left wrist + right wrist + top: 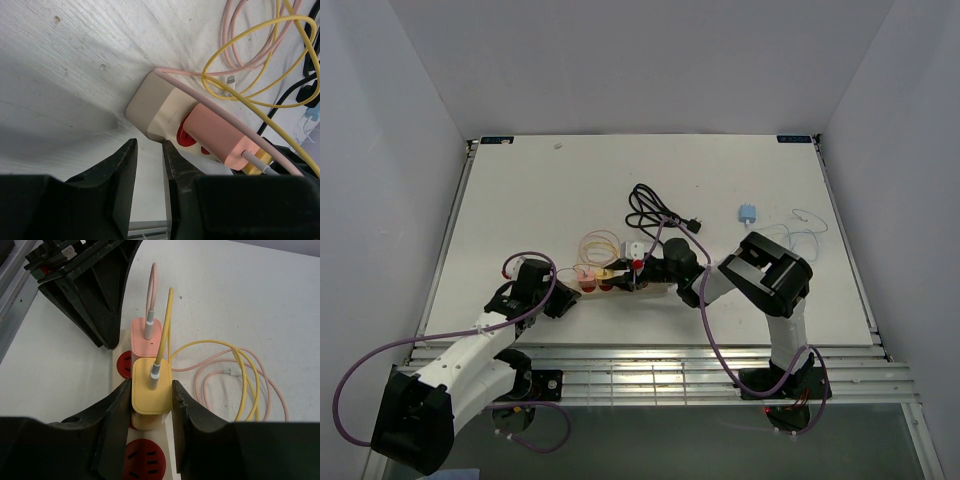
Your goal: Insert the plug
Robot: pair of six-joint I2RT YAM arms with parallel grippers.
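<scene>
A beige power strip with red sockets lies on the white table. A pink plug and a yellow plug stand side by side in it, each with its own cable. My right gripper is shut on the yellow plug, one finger on each side of it. My left gripper sits at the strip's left end, beside the pink plug. Its fingers stand narrowly apart with only bare table between them.
Coiled pink and yellow cables lie just behind the strip. A black cord with a plug is further back. A small blue charger with a thin white cable lies to the right. Metal rails line the near edge.
</scene>
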